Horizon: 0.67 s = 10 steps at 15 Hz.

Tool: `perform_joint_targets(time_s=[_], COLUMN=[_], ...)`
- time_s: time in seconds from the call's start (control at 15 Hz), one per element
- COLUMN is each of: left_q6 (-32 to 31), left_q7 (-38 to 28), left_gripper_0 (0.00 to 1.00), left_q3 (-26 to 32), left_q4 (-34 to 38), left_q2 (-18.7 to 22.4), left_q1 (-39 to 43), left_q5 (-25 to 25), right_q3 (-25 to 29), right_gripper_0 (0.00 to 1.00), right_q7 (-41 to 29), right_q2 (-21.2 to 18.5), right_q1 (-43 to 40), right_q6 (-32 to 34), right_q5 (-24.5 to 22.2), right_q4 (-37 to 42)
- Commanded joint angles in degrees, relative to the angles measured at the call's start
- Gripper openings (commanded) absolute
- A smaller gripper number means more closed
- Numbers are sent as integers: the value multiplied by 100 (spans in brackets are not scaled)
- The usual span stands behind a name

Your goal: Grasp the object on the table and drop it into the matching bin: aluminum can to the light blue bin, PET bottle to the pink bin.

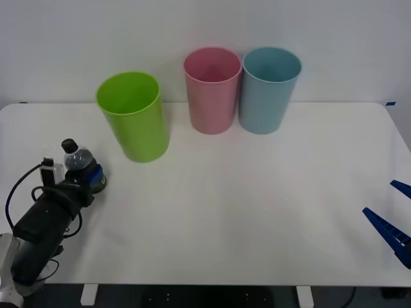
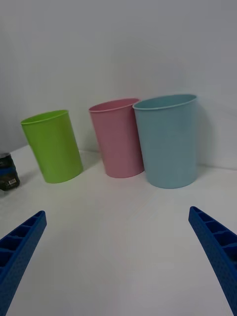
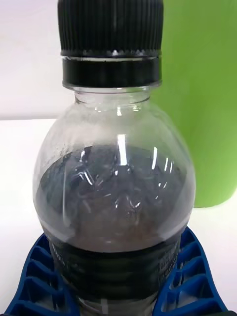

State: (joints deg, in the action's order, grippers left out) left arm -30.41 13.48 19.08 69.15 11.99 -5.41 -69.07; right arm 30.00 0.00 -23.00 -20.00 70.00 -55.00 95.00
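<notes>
In the front view, your left tool is sitting at the near left of the surface, its blue fingers closing in around the lower body of the PET bottle, which is standing upright there. The lime green bin is just beyond it; the pink bin and the light blue bin are standing side by side at the far middle. Your right tool is waiting at the near right edge.

In the right wrist view, that right tool is spread wide and holding nothing, facing the three bins, with the bottle at the picture's margin.

In the left wrist view, the ribbed blue fingers are cupping the bottle on both sides at its dark band, so you are working the grasp step. I judge the grip looks seated. Next you are needing a straight lift, then a carry right and far, past the green bin, to above the pink bin's mouth before letting go.
</notes>
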Motion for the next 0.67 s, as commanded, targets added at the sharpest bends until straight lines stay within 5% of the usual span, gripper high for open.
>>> perform_joint_targets(time_s=[0.07,0.67], left_q6=[-88,-378], left_q7=[-56,-338], left_gripper_0=[0,0], left_q3=[-168,-563], left_q4=[11,301], left_q2=[330,1420], left_q1=[40,128], left_q5=[306,1642], right_q3=[0,0], right_gripper_0=[100,100], right_q7=[0,0], right_q2=[0,0], right_q1=[0,0], right_q6=[0,0], right_q5=[0,0], right_q4=[0,0])
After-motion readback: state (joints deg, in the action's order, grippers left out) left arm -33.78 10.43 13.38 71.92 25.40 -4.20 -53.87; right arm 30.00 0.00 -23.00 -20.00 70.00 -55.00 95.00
